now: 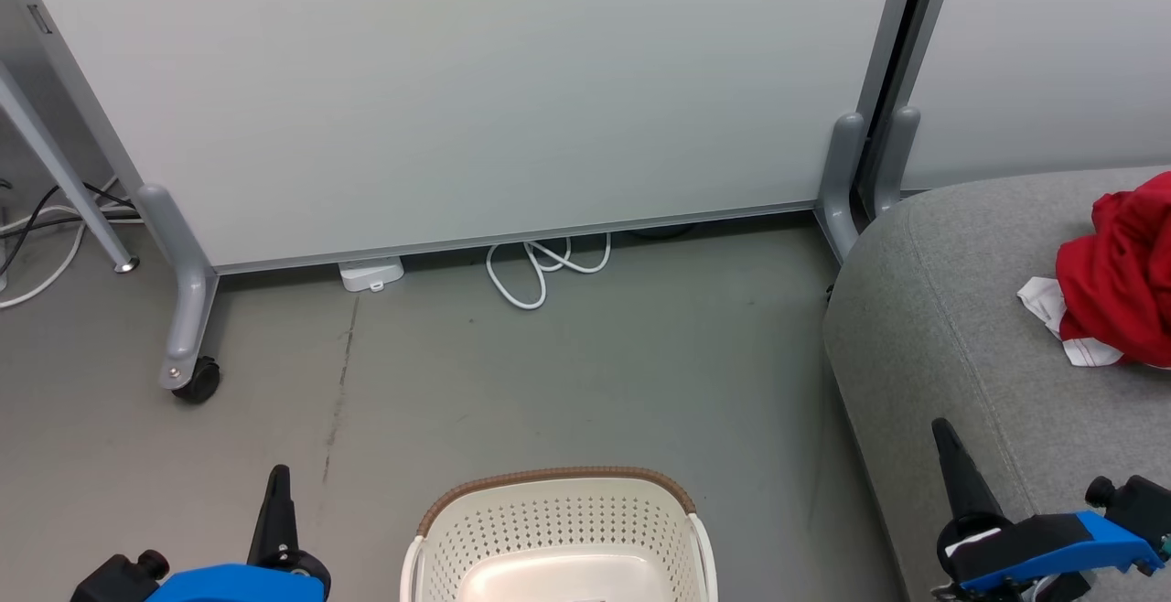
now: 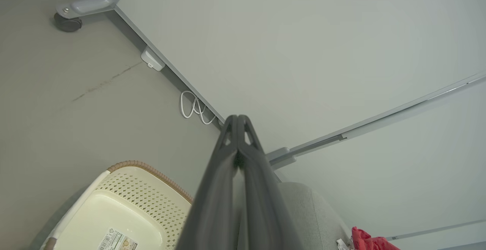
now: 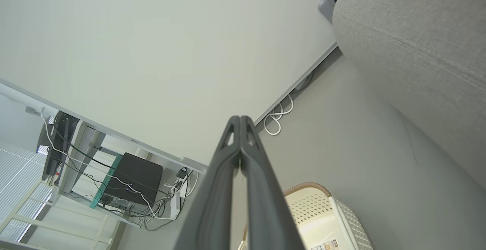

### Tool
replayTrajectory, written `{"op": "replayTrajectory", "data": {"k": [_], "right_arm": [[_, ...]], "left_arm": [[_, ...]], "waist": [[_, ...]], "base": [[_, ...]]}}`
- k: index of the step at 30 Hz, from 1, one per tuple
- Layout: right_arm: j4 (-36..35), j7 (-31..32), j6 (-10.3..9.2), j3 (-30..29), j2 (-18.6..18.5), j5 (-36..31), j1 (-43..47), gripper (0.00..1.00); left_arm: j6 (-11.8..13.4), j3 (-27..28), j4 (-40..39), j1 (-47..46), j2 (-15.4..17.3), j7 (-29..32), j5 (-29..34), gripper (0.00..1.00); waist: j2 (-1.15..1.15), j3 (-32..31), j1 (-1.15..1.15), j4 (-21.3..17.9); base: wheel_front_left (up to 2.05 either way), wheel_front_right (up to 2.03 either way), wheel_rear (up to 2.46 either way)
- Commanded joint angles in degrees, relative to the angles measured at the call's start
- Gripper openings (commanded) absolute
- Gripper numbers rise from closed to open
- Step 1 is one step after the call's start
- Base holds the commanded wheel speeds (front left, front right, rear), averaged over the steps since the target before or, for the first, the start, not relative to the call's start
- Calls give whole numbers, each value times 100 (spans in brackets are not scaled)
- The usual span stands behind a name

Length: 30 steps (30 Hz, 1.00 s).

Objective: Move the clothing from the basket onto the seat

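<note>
Left gripper clenched, fingers pressed tip to tip, sitting low at 7 o'clock in the head view. Right gripper closed just as tight, at 4 o'clock over the near edge of the seat. Basket stands on the floor at 6 o'clock. Red clothing lies bunched on the seat, out at 3 o'clock.

left gripper fingers pressed together | basket lower left, label inside | red clothing on seat
</note>
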Motion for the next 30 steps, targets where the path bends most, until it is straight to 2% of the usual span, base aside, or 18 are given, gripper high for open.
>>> {"op": "replayTrajectory", "data": {"k": [1, 30], "right_arm": [[-87, 33, 2, -26, -37, 205, -185, 0], [-102, 229, 2, -114, -49, 1936, -318, 0]], "left_arm": [[-23, 53, -94, -171, 5, 45, -165, 0], [-36, 240, -245, -443, 0, 479, -1631, 0]], "waist": [[0, 4, 0, -3], [0, 70, -1, -46]], "base": [[0, 0, 0], [0, 0, 0]]}}
